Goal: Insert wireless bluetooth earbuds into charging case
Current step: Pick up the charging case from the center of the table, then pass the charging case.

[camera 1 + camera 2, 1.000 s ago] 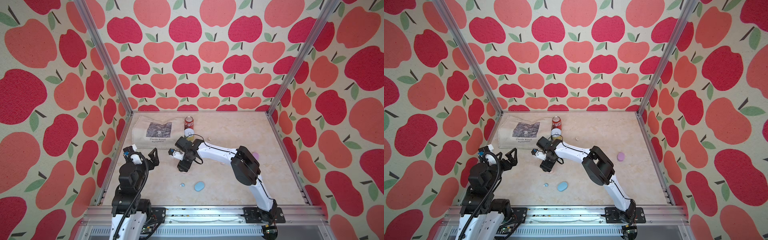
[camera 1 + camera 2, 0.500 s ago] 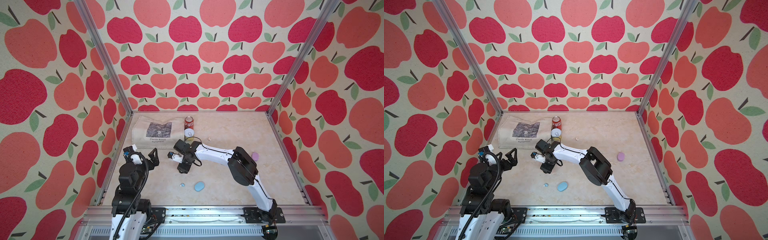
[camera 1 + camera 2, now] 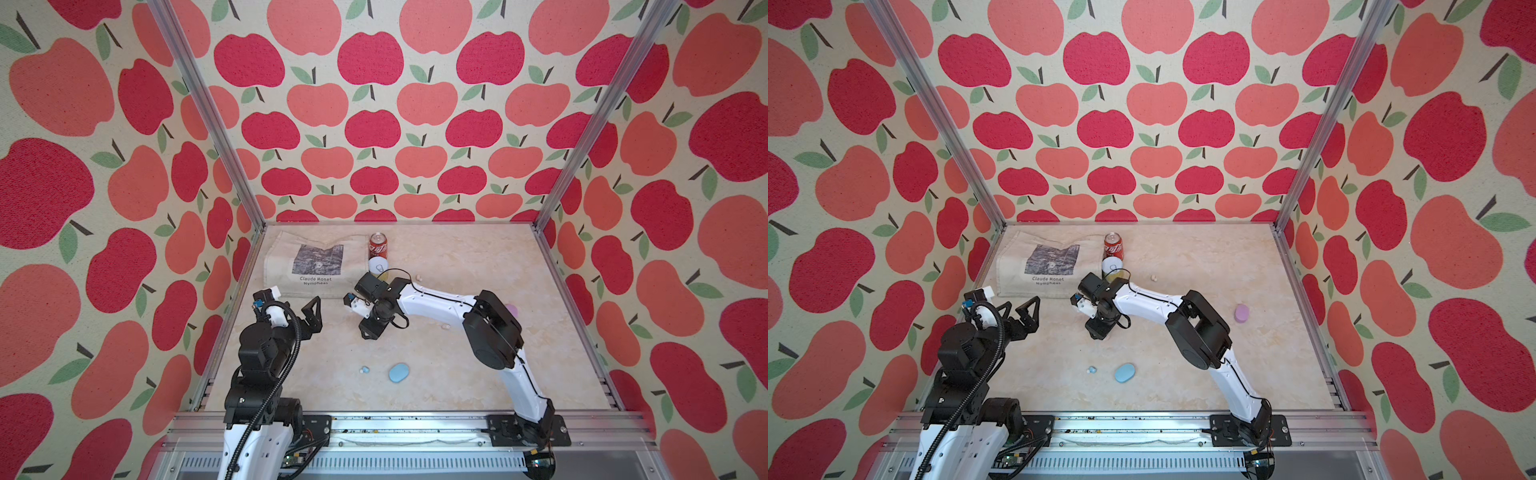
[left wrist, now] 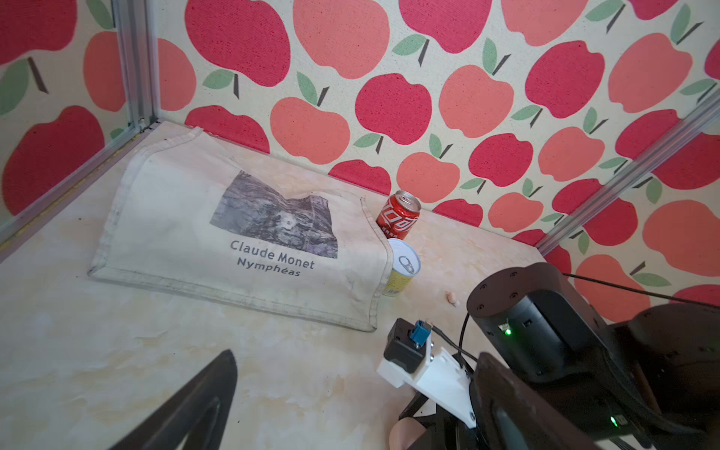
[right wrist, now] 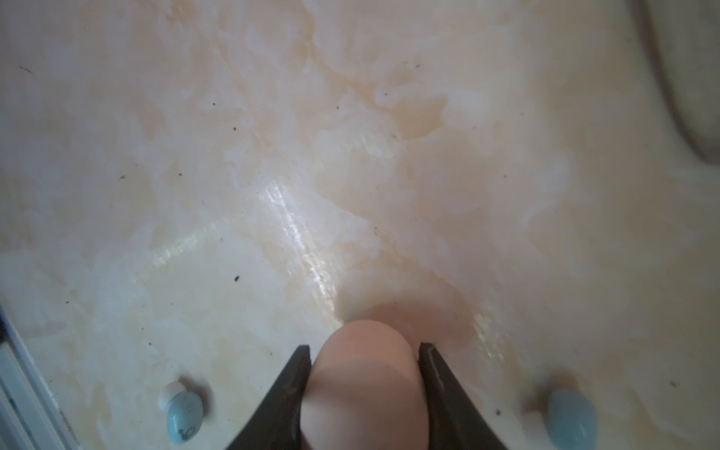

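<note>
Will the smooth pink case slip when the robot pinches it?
Maybe. The pink case looks smooth and rounded, and the right gripper pinches only its curved sides with thin fingers, so it could squirt out. It looks like hard plastic, so it probably won't squash. It's small, so likely light.

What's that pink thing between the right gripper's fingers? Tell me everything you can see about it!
It is a smooth, pale pink pebble-shaped plastic case, rounded and slightly shiny, with a seam showing across it. It rests on the marbled beige table and casts a soft shadow. The right gripper has its two black fingers snug against its sides. Its rear end is out of view. Nothing else touches it.
</note>
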You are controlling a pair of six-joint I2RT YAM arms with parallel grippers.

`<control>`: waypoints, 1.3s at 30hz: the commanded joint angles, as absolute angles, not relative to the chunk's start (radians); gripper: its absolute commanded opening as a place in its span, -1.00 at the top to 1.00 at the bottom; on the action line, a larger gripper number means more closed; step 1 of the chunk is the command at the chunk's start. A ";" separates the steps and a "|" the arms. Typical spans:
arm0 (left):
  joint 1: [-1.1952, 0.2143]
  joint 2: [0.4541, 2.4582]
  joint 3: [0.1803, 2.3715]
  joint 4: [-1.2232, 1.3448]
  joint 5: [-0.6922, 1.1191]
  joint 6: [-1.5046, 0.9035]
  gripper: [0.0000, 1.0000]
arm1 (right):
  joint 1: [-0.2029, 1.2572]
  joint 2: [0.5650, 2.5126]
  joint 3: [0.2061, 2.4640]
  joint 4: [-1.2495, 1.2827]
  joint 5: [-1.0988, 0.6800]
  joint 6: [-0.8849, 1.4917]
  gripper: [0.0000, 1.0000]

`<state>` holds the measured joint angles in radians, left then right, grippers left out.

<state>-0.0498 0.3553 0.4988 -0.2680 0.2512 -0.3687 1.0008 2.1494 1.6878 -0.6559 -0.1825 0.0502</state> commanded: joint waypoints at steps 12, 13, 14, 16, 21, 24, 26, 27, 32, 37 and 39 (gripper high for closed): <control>-0.436 0.842 0.564 0.255 0.460 -0.198 -0.94 | 0.609 1.537 1.147 0.041 -0.391 0.988 0.61; -0.463 0.893 0.567 0.304 0.445 -0.200 -0.93 | 0.604 1.514 1.129 0.056 -0.387 1.008 0.61; -0.494 0.942 0.571 0.363 0.432 -0.205 -0.93 | 0.602 1.494 1.116 0.065 -0.384 1.019 0.61; -0.541 1.027 0.583 0.459 0.401 -0.215 -0.94 | 0.603 1.465 1.101 0.082 -0.388 1.037 0.59; -0.639 1.209 0.639 0.636 0.324 -0.221 -0.94 | 0.605 1.409 1.047 0.152 -0.423 1.084 0.59; -0.683 1.289 0.675 0.700 0.273 -0.217 -0.94 | 0.604 1.380 1.021 0.161 -0.434 1.094 0.58; -0.707 1.335 0.699 0.733 0.239 -0.218 -0.93 | 0.604 1.360 0.998 0.180 -0.441 1.113 0.58; -0.712 1.350 0.705 0.754 0.225 -0.220 -0.92 | 0.606 1.353 0.985 0.196 -0.441 1.122 0.59; -0.738 1.411 0.737 0.828 0.176 -0.235 -0.83 | 0.604 1.320 0.922 0.262 -0.442 1.169 0.58; -0.757 1.441 0.774 0.804 0.117 -0.212 -0.70 | 0.604 1.295 0.895 0.292 -0.440 1.193 0.58; -0.761 1.452 0.784 0.799 0.108 -0.210 -0.62 | 0.603 1.286 0.883 0.309 -0.439 1.208 0.58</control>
